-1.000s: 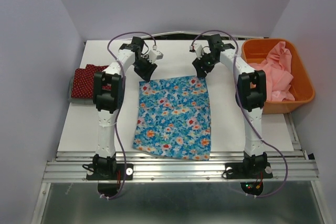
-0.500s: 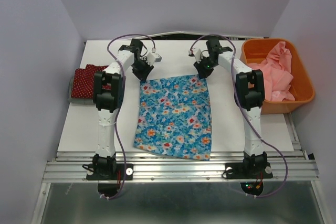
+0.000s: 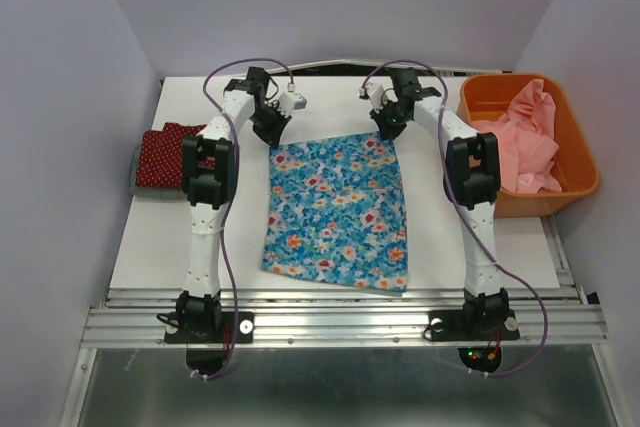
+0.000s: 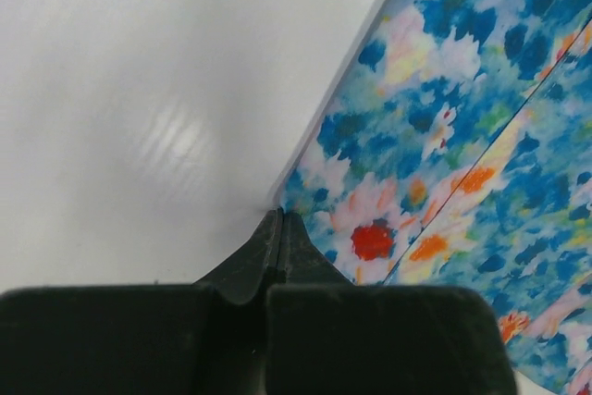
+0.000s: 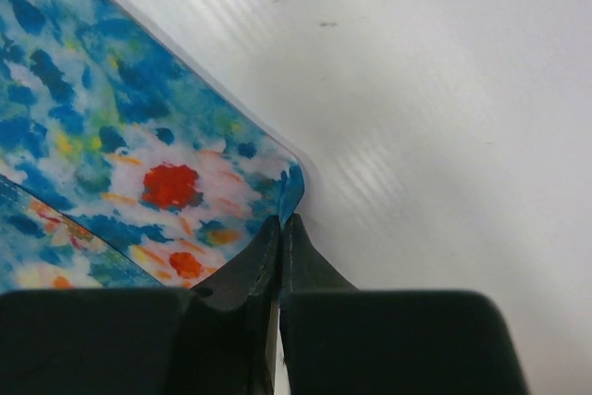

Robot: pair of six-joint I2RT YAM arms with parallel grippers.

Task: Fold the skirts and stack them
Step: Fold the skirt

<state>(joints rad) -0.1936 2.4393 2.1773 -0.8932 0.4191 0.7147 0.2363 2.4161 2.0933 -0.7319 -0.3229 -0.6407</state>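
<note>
The bright blue flower-print skirt (image 3: 337,210) lies spread on the white table, its far edge lifted a little. My left gripper (image 3: 272,135) is shut on its far left corner; in the left wrist view the closed jaw tips (image 4: 280,219) pinch the cloth's corner (image 4: 444,164). At the far right corner my right gripper (image 3: 386,131) is shut too, with the blue hem (image 5: 294,187) caught between its tips (image 5: 280,225). A dark red dotted skirt (image 3: 166,157) sits folded on a grey tray (image 3: 143,190) at the table's left edge.
An orange basket (image 3: 575,142) with pink cloth (image 3: 525,137) stands at the right of the table. The white table surface (image 3: 150,237) ends at a metal rail (image 3: 340,322) near the arm bases. Grey walls close the cell on three sides.
Both grippers have closed on the blue skirt's far corners and moved away from the bases, drawing the skirt's far edge further back and pulling the cloth flatter.
</note>
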